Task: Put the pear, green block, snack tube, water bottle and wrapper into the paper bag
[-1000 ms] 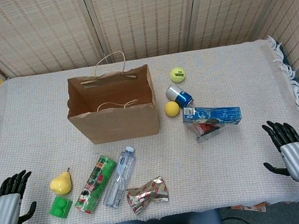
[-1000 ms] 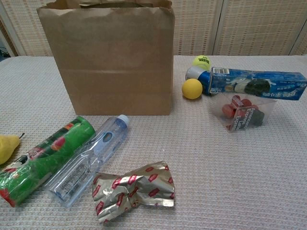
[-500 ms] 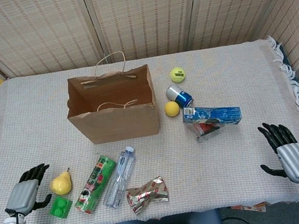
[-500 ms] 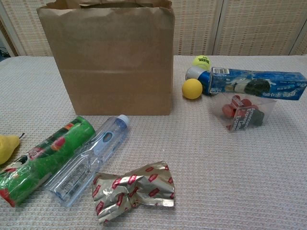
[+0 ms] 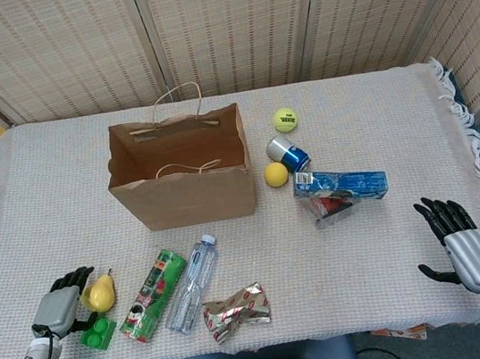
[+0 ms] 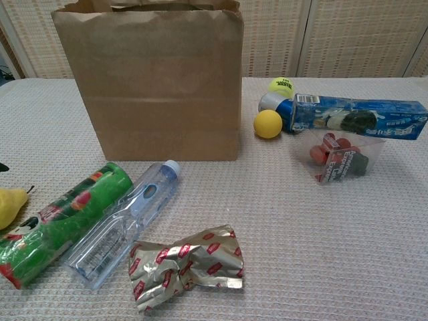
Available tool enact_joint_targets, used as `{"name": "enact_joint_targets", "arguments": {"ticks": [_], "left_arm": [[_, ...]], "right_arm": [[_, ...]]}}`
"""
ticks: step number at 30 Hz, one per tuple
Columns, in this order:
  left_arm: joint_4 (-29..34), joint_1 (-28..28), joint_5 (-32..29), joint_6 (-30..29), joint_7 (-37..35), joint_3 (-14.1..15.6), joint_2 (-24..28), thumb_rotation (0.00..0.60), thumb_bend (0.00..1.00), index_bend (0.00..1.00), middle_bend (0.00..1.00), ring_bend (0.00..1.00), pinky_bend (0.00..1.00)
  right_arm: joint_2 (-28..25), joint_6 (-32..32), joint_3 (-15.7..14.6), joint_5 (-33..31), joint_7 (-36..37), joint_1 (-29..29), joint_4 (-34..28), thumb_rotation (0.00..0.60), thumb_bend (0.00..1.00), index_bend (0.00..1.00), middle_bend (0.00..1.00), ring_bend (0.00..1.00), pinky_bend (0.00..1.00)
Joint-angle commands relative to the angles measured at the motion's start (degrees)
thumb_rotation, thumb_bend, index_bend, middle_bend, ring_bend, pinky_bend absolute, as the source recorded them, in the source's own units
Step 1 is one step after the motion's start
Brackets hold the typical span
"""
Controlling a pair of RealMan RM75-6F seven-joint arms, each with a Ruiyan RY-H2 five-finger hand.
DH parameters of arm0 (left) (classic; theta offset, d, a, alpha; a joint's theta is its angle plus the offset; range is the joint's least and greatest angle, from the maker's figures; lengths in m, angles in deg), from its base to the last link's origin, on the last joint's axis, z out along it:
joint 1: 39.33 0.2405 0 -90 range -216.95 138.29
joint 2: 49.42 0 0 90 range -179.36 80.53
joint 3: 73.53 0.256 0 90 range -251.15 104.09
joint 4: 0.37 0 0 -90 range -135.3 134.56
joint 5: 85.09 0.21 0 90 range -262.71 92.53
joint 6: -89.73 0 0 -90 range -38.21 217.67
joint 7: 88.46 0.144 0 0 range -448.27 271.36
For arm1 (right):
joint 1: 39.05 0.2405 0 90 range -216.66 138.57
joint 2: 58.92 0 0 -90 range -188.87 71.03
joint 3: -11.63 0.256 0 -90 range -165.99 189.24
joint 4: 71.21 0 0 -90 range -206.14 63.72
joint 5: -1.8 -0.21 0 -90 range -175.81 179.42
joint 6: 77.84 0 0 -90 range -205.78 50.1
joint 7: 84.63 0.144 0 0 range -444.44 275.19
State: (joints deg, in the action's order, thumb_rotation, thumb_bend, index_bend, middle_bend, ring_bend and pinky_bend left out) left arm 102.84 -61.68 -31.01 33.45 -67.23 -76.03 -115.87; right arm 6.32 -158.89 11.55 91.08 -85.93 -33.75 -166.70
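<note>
The yellow pear (image 5: 101, 293) (image 6: 10, 204) lies near the table's front left corner. The green block (image 5: 97, 332) sits just in front of it. My left hand (image 5: 63, 307) is right beside the pear's left side, fingers apart and curving toward it, holding nothing. Right of the pear lie the green snack tube (image 5: 154, 294) (image 6: 60, 224), the clear water bottle (image 5: 190, 283) (image 6: 127, 224) and the crumpled foil wrapper (image 5: 236, 311) (image 6: 187, 266). The brown paper bag (image 5: 180, 170) (image 6: 150, 80) stands upright and open behind them. My right hand (image 5: 462, 246) hovers open at the table's front right, far from everything.
Right of the bag are a tennis ball (image 5: 284, 119), a small yellow ball (image 5: 275, 174), a tipped can (image 5: 286, 152), and a blue box (image 5: 340, 184) resting on a clear tub of red items (image 6: 338, 157). The cloth's fringed edge (image 5: 467, 127) runs along the right.
My left hand has moved right and inward from the table's left edge until it is against the pear. The right hand shifted slightly. No object has moved.
</note>
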Motion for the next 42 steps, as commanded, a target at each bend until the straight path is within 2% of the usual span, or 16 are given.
{"name": "enact_joint_targets", "arguments": {"ticks": [1,15,18,19,21,23,25,27,30,33,36,39,42], "left_arm": [[-0.46,-0.65,0.14,-0.27,0.94,0.37,-0.89,0.6,0.35,0.03,0.0,0.0,0.08],[-4.23,-3.36,-2.62,0.82,3.22,1.14,-4.3,0.6,0.35,0.06,0.0,0.0,0.09],[-5.89,-4.01,-3.98,1.18,4.04,1.32,-5.47,0.6,0.36,0.14,0.0,0.01,0.19],[-6.3,-4.1,-4.0,0.81,4.24,1.36,-5.87,0.6,0.38,0.18,0.02,0.04,0.26],[-6.97,-3.9,-3.18,-0.63,4.2,1.29,-6.71,0.6,0.43,0.3,0.1,0.15,0.4],[-7.63,-3.6,-1.97,-2.4,4.46,1.32,-7.55,0.6,0.52,0.45,0.28,0.32,0.55],[-8.26,-3.1,-0.75,-4.37,4.19,1.14,-8.48,0.6,0.57,0.56,0.44,0.47,0.66],[-8.58,-2.59,0.21,-5.93,3.47,0.82,-9.1,0.6,0.6,0.64,0.56,0.57,0.73],[-9.14,-1.62,1.56,-8.94,1.47,-0.45,-9.76,0.6,0.62,0.69,0.62,0.61,0.75],[-8.93,-0.61,1.81,-12.4,-1.93,-3.33,-9.6,0.6,0.62,0.69,0.63,0.62,0.75],[-8.31,0.38,1.56,-16.51,-6.14,-7.49,-8.79,0.6,0.62,0.69,0.63,0.62,0.75],[-6.6,1.46,-1.02,-20.18,-11.8,-13.31,-7.73,0.6,0.62,0.69,0.63,0.62,0.75],[-2.82,2.31,-6.65,-22.18,-17.86,-20.59,-6.12,0.6,0.62,0.69,0.62,0.61,0.74]], "right_arm": [[-0.04,0.09,-0.02,-0.12,-0.1,0.01,-0.09,0.6,0.06,0.0,0.0,0.0,0.0],[-0.15,0.64,0.03,-0.91,-0.4,0.09,-0.64,0.6,0.06,0.0,0.0,0.0,0.0],[-0.29,0.72,-0.01,-0.93,-0.35,0.11,-0.82,0.6,0.06,0.0,0.0,0.0,0.0],[-0.32,0.74,0.0,-0.95,-0.29,0.12,-0.85,0.6,0.06,0.0,0.0,0.0,0.0],[-0.38,0.79,0.02,-1.01,-0.24,0.14,-0.88,0.6,0.06,0.0,0.0,0.0,0.0],[-0.43,0.88,0.0,-1.04,-0.18,0.17,-0.94,0.6,0.06,0.0,0.0,0.0,0.0],[-0.49,1.0,-0.06,-1.05,-0.16,0.2,-0.99,0.6,0.06,0.0,0.0,0.0,0.0],[-0.53,0.99,-0.06,-1.04,-0.18,0.2,-1.06,0.6,0.06,0.0,0.0,0.0,0.0],[-0.65,0.98,-0.08,-1.12,0.05,0.16,-1.16,0.6,0.06,0.0,0.0,0.0,0.0],[-0.69,0.85,-0.07,-1.02,0.12,0.14,-1.13,0.6,0.06,0.0,0.0,0.0,0.0],[-0.68,0.81,-0.07,-1.01,0.21,0.12,-1.12,0.6,0.06,0.0,0.0,0.0,0.0],[-0.67,0.82,-0.05,-1.07,0.22,0.12,-1.1,0.6,0.06,0.0,0.0,0.0,0.0],[-0.63,0.81,-0.08,-1.05,0.16,0.11,-1.15,0.6,0.06,0.0,0.0,0.0,0.0]]}}
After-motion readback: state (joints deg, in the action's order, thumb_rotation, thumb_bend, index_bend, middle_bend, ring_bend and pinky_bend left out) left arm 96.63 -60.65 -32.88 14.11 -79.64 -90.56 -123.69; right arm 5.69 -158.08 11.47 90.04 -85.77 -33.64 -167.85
